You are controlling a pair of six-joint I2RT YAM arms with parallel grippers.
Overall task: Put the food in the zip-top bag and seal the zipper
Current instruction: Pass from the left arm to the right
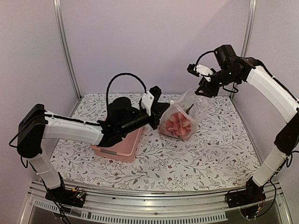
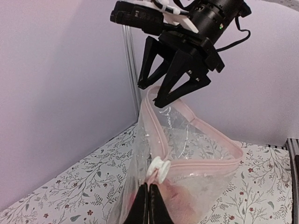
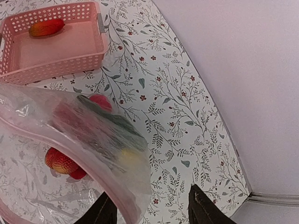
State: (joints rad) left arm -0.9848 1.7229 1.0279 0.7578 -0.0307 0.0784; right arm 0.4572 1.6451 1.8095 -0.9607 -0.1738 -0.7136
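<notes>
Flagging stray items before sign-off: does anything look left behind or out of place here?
Yes: one red-orange food piece lies alone in the pink basket, outside the zip-top bag that holds the other pieces. The zipper is open.

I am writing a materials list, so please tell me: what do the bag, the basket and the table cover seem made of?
The zip-top bag looks like thin clear plastic film: see-through, crinkled, glossy. The basket seems moulded pink plastic, matte, with rows of holes. The table cover is perhaps printed cloth or vinyl; only its floral pattern shows.
</notes>
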